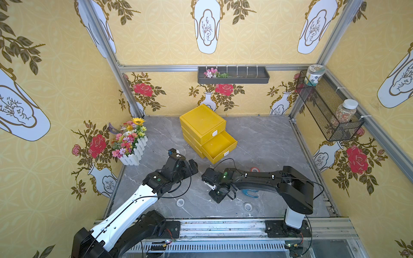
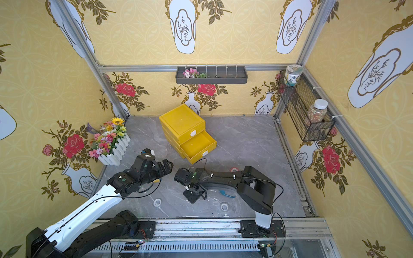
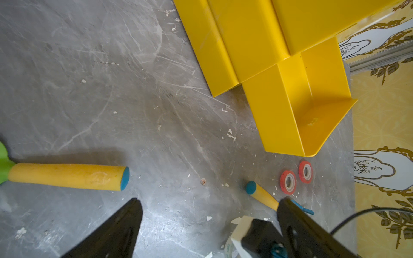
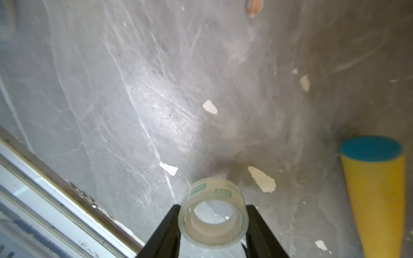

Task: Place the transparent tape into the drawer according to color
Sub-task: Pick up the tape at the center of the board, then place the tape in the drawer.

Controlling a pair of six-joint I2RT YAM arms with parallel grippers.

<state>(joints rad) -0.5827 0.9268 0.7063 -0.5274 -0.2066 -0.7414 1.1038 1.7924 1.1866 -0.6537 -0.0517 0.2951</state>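
Observation:
In the right wrist view my right gripper is shut on a clear-grey roll of transparent tape, one finger pressed on each side, just above the grey floor. In both top views that gripper points down in front of the yellow drawer cabinet. The cabinet's middle drawer stands pulled out and looks empty. My left gripper hangs open, holding nothing. Two clear rolls lie near the front edge. Two red rolls lie beside the open drawer.
A blue toy rake with a yellow handle lies under the right arm. Another yellow-handled toy with a green head lies under the left arm. A flower box with a white fence stands at the left wall.

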